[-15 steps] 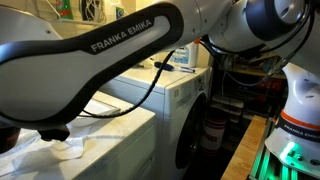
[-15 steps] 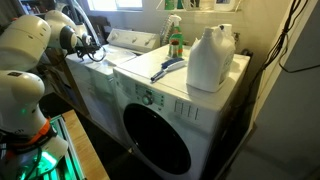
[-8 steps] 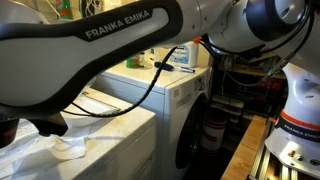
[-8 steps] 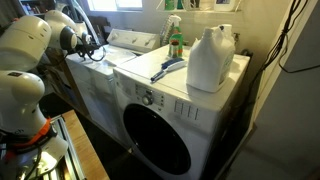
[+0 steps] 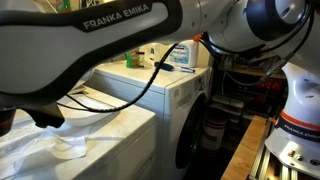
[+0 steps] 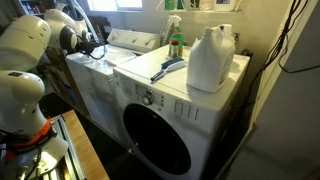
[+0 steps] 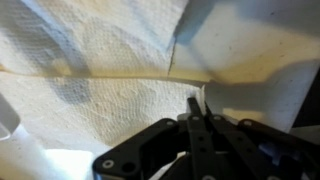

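Wrist view: the paper towel (image 7: pixel 100 60) fills the frame from 9 o'clock across, white, embossed and rumpled. One crease runs from 9 toward 3 o'clock and a fold climbs toward 12 o'clock. The gripper (image 7: pixel 194 108) comes in from 6 o'clock, its jaws pressed together to a thin point right where those creases meet. I cannot tell whether a pinch of paper is caught between them.

In an exterior view the paper towel (image 5: pixel 65 150) lies spread at 8 o'clock on the machine top (image 5: pixel 135 122), with the gripper (image 5: pixel 45 122) just above it. A black cable (image 5: pixel 152 85) droops toward the front-loading washer (image 5: pixel 195 105) at 3 o'clock.

My judgement of the risks: the thin sheet could tear or bunch if the tips drag sideways, and a caught fold could pull the whole sheet off the edge. The slack cable might also snag on a machine corner.
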Robot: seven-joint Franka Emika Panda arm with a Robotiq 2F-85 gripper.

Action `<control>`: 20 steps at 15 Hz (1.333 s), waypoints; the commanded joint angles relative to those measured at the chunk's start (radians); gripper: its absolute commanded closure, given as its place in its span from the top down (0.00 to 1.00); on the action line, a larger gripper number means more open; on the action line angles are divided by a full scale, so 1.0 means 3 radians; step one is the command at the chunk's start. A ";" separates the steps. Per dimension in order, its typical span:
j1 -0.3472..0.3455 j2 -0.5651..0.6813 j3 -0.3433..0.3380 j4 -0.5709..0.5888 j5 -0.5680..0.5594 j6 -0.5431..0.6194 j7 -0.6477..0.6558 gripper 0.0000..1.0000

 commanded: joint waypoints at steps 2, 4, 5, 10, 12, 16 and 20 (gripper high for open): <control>0.0128 -0.0249 -0.0195 0.0120 -0.0208 -0.0125 0.0210 0.00; 0.0120 -0.0364 -0.0153 0.0158 -0.0203 -0.0124 0.0225 0.00; 0.0132 -0.0432 -0.0165 0.0177 -0.0218 -0.0138 0.0266 0.00; 0.0314 -0.0806 -0.0468 0.0171 -0.0616 -0.0116 0.0651 0.00; 0.0435 -0.0965 -0.0689 0.0123 -0.0887 -0.0153 0.0997 0.00; 0.0650 -0.1278 -0.1014 -0.0062 -0.1272 -0.0475 0.1737 0.00; 0.0915 -0.1612 -0.1221 -0.0320 -0.1649 -0.0974 0.2462 0.00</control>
